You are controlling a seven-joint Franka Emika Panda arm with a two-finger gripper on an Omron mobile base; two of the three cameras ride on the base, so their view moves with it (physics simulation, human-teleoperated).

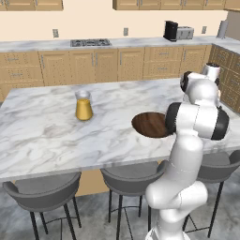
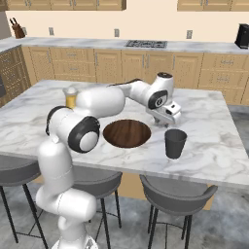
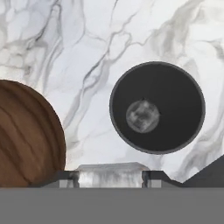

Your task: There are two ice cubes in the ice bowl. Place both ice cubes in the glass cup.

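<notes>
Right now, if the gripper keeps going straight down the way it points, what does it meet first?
Probably the white marble counter between the brown wooden board and the dark grey cylindrical ice bowl; the bowl's mouth sits slightly off-line, though depth is unclear.

No writing, label, brand, number or sign could be read in any of the views. The cabinets, the counter appliances and the cups all showed plain surfaces.

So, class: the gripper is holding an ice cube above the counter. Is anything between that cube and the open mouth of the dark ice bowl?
Nothing visible. In the hand view the ice cube sits between the fingertips of the gripper, and the ice bowl lies just ahead, mouth open, with one cube still inside. The wooden board sits off to the side.
</notes>
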